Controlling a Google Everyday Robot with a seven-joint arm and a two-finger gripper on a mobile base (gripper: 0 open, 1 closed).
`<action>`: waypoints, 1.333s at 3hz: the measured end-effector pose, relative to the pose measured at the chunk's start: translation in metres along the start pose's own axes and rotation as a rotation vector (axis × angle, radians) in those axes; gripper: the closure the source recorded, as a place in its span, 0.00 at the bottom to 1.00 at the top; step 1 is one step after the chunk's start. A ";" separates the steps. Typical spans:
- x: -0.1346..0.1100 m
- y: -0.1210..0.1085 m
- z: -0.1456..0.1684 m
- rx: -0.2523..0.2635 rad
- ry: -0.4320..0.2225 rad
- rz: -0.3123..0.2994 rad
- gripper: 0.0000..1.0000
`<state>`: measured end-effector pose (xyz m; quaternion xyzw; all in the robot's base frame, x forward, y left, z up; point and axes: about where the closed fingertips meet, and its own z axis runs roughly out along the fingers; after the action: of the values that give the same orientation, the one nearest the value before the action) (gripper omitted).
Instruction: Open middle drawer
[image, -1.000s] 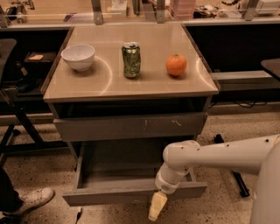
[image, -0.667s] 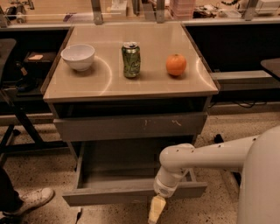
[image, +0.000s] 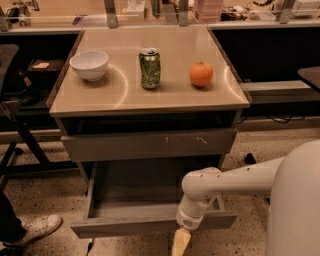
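The middle drawer (image: 125, 227) is a wide shallow grey drawer with a plain front. It stands pulled well out from the cabinet and its grey tray interior (image: 145, 192) shows. Above it is the taller grey drawer front with pale scratch marks (image: 150, 144), which is pushed in. My white arm (image: 220, 182) reaches in from the right, over the open drawer's front right part. My gripper (image: 181, 242) hangs at the wrist's end, just in front of and below the drawer's front edge, pointing down at the floor.
On the beige cabinet top (image: 125, 95) stand a white bowl (image: 89, 64), a green can (image: 150, 68) and an orange (image: 201, 74). A person's shoe (image: 35, 229) is at the lower left. A black chair frame (image: 20, 135) stands at the left, and a bench (image: 280, 90) at the right.
My arm has shifted slightly left and its upper part now fills more of the right edge. The drawer is pulled out slightly further than before.
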<state>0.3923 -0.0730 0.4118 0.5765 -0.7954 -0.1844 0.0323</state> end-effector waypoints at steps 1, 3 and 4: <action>0.011 0.012 -0.006 -0.008 0.006 0.011 0.00; 0.050 0.056 -0.024 -0.032 0.011 0.082 0.00; 0.048 0.055 -0.024 -0.033 0.011 0.082 0.00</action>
<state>0.3330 -0.1095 0.4441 0.5438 -0.8150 -0.1928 0.0534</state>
